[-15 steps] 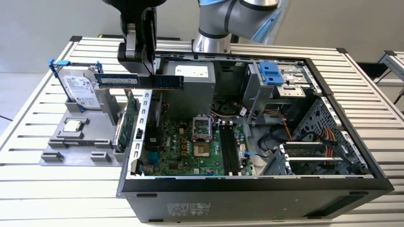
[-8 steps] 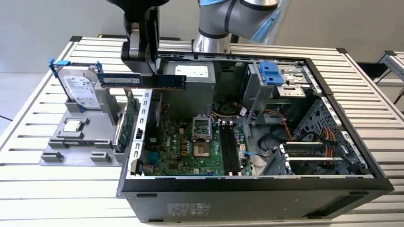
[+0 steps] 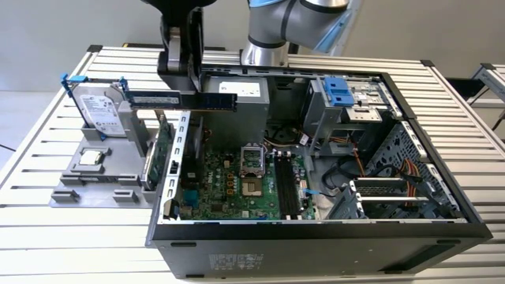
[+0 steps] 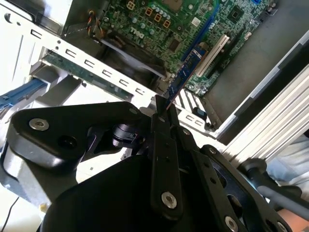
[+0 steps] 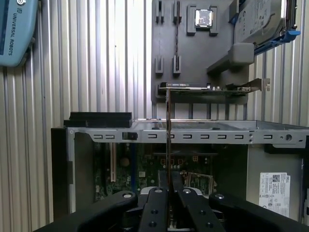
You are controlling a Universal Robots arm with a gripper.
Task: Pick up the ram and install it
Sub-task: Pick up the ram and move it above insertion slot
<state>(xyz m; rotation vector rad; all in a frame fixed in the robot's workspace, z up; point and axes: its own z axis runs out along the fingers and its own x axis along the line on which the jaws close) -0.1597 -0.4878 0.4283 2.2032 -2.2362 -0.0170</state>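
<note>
exterior view — ram (image 3: 217,101) pinched in the claw (image 3: 188,93)

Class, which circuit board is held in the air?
The narrow dark-blue ram, clamped in the gripper above the case's edge; the green card stands in a grey holder, the motherboard lies inside.

I am looking over a slatted metal worktop (image 3: 47,236) that is carrying an open computer case (image 3: 316,251). Inside, a green motherboard (image 3: 229,183) is lying flat, a silver power supply (image 3: 240,94) is sitting beyond it, and orange and black cables (image 3: 371,168) are trailing toward the exterior view's right. Just beside the case, on the exterior view's left, a grey holder tray (image 3: 79,195) is resting. In it a silver hard drive (image 3: 103,115) with blue clips is standing upright, a green expansion card (image 3: 162,154) is standing on edge beside the case wall, and a small processor chip (image 3: 92,157) is lying flat.
</note>
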